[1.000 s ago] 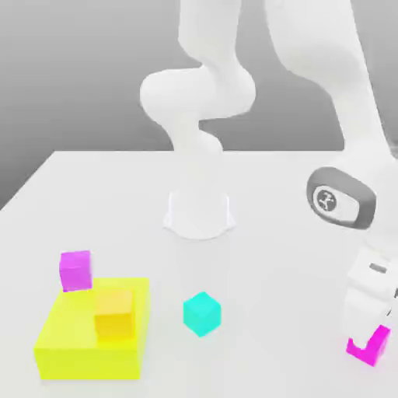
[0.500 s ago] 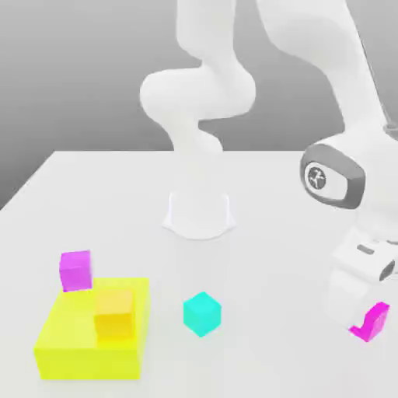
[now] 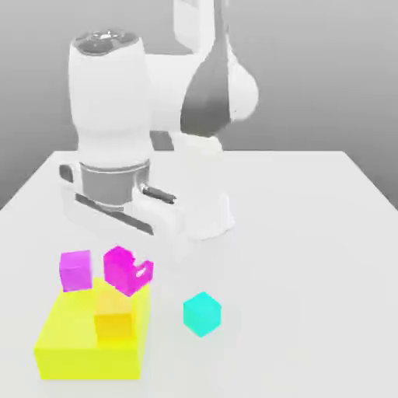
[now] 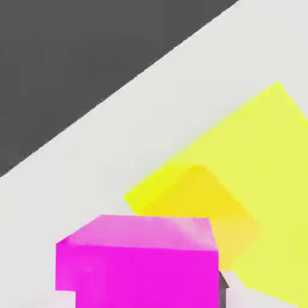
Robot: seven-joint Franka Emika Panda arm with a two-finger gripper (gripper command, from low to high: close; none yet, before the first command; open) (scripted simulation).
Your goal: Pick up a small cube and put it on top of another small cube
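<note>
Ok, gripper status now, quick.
Gripper: shut on the hot-magenta cube, carried in the air above the orange cube on the yellow block.

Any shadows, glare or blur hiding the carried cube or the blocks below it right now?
Exterior view: flat, even light, no glare; the pink cube in the tool looks slightly soft-edged, as does the orange block below. Hand view: the pink cube reads sharp, the yellow block evenly lit.
</note>
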